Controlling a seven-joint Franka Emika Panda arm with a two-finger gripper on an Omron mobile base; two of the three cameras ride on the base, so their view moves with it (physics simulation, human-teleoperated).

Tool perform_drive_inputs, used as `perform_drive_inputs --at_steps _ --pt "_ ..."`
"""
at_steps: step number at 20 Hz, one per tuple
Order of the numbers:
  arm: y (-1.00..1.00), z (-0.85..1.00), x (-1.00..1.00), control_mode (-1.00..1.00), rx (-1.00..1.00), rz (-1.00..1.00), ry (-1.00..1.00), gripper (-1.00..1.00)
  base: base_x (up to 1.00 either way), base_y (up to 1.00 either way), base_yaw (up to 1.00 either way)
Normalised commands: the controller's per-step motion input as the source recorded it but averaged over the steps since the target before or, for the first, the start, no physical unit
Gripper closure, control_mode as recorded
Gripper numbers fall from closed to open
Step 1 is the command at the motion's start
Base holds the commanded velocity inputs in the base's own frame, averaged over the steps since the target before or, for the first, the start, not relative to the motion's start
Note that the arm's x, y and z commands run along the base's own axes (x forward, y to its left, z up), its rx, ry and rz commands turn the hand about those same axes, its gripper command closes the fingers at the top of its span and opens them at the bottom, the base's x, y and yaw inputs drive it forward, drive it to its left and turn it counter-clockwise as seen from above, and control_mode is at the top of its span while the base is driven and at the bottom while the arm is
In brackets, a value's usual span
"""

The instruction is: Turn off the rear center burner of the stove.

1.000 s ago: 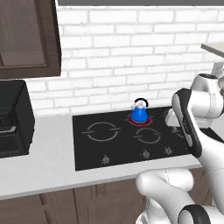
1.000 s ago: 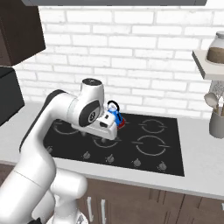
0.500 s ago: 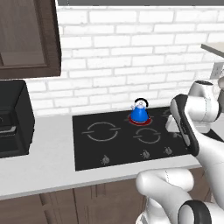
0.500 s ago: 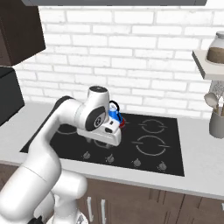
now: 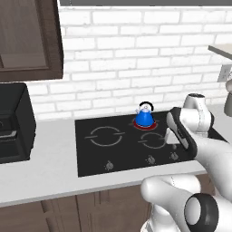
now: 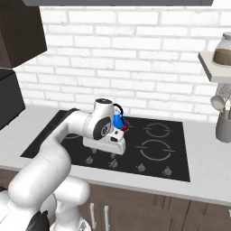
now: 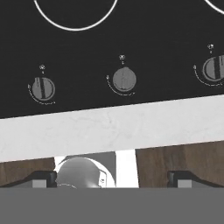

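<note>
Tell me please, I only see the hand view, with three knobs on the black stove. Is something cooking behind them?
Observer: Yes. The rear center burner glows red, farther back than the knobs.
Operator: Is anything on it?
Observer: A small blue kettle stands on it.
Operator: Are the other burners hot too?
Observer: No, the other rings look grey and unlit.
</note>
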Motion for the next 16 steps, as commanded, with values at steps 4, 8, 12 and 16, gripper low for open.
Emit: perform_drive_inputs --at_steps 4,8,12,16 --pt "0.0 -0.51 0.21 -1.0 -0.01 0.03 0.0 -1.0 0.0 0.0 0.0" --pt "-0.12 -0.35 0.21 -1.0 -0.01 0.0 -0.07 -1.0 0.0 0.0 0.0" --pt "-0.24 -0.31 0.21 -1.0 -0.01 0.0 -0.1 -1.0 0.0 0.0 0.0" --pt "-0.19 -0.37 0.24 -1.0 0.0 0.0 -0.05 -1.0 0.0 0.0 0.0"
